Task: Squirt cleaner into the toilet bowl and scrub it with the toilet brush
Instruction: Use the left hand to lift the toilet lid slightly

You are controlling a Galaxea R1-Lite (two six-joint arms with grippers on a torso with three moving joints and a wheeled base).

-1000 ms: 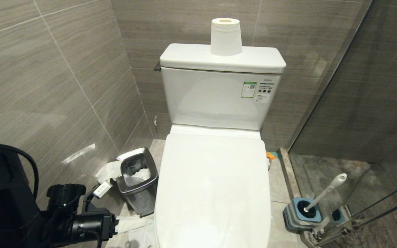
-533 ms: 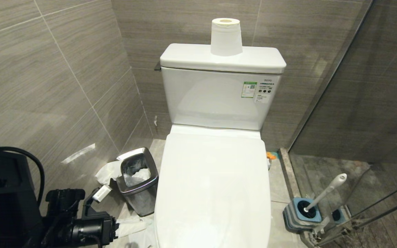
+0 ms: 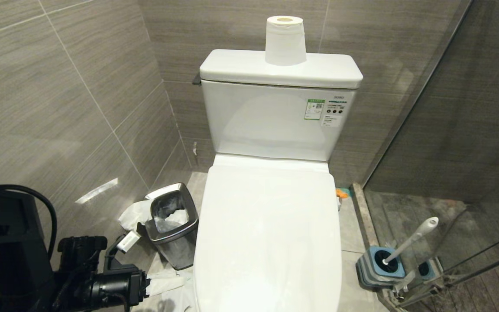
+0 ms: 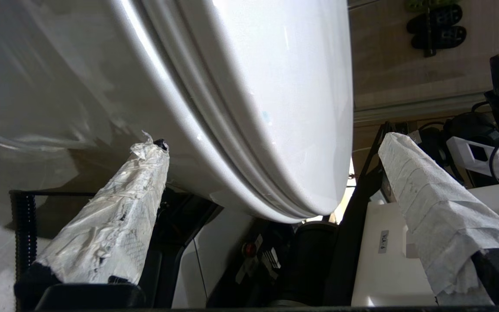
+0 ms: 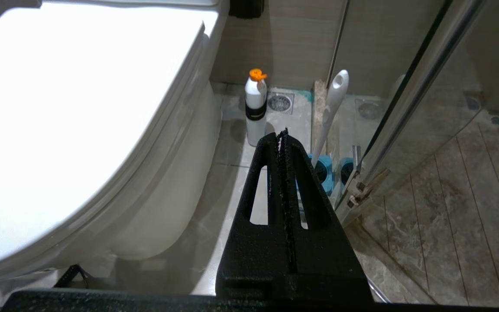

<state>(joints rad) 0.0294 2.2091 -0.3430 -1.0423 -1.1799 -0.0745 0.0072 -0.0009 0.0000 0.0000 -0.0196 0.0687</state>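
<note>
Whole head view shifted: camera moved slightly, no object displaced. White ceramic tank with green sticker (image 3: 280, 117) and white paper roll on tank lid (image 3: 285, 40) sit higher in picture. Square steel waste bin (image 3: 172, 225) and blue-and-grey brush holder (image 3: 379, 268) also slightly higher. Black left arm (image 3: 11, 255) sits in about the same place at bottom-left corner.

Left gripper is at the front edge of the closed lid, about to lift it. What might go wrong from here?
1. The left gripper's paper-wrapped fingers straddle the glossy lid and the rim below it; they may catch seat and lid together, or slip off.
2. The waste bin and loose tissue sit right beside the left arm; a swing could knock them.
3. The paper roll stands on the tank; a lid flung back hard might topple it.
</note>
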